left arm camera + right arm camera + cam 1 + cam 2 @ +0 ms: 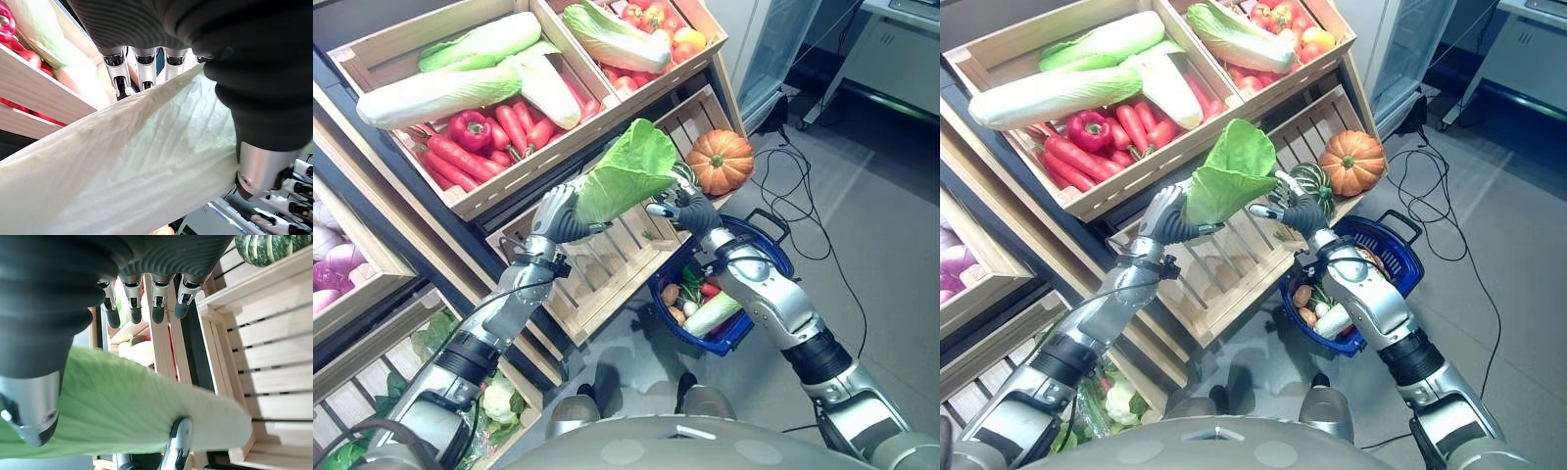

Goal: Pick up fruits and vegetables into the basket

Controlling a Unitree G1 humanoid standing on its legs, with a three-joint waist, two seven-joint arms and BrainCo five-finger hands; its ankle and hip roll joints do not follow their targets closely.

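My left hand [556, 217] is shut on the pale stalk end of a green leafy cabbage [626, 171], holding it tilted in the air above the lower wooden crate [607, 274]. In the left wrist view its fingers [142, 68] lie behind the cabbage [137, 166] and its thumb [264, 166] lies over it. My right hand [690, 208] is open beside the leaf's right edge, fingers [146, 303] straight, thumb [34, 411] clear of the cabbage [127, 416]. Below my right forearm stands the blue basket [773, 250], holding a pale cabbage [710, 313] and several small vegetables.
An orange pumpkin [721, 161] and a striped green squash [1312, 181] sit at the lower crate's right end. The upper crate [372, 54] holds long cabbages [440, 93], carrots [455, 157] and red peppers [470, 127]. Another crate [710, 29] holds tomatoes and a cabbage.
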